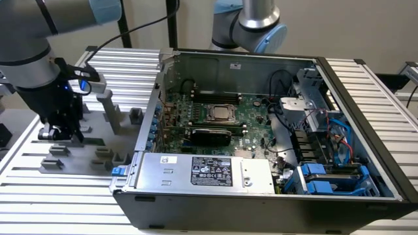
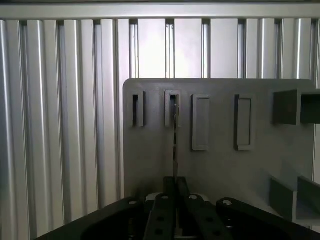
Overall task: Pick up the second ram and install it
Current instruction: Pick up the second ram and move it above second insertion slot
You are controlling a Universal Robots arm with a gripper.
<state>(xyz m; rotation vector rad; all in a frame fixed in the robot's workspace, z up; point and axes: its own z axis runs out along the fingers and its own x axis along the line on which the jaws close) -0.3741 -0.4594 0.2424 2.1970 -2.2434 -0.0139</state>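
In the exterior view the gripper (image 1: pixel 60 138) sits low on the gray holder (image 1: pixel 91 132), well apart from the open computer case (image 1: pixel 216 66), and in the wrist view its fingers (image 2: pixel 162 215) clamp the second ram (image 2: pixel 175 150), which stands edge-on between them in a slot that appears to keep it upright for the grasp.

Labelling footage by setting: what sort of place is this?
Likely a robotics lab bench: opened computer case on an aluminium table, robot arm, pincer shut on the second ram.

a bench (image 1: pixel 65 205) of ribbed silver aluminium slats spans the scene under even, soft light; behind it a plain beige wall (image 1: pixel 339 24) and dark upright posts (image 1: pixel 172 22).
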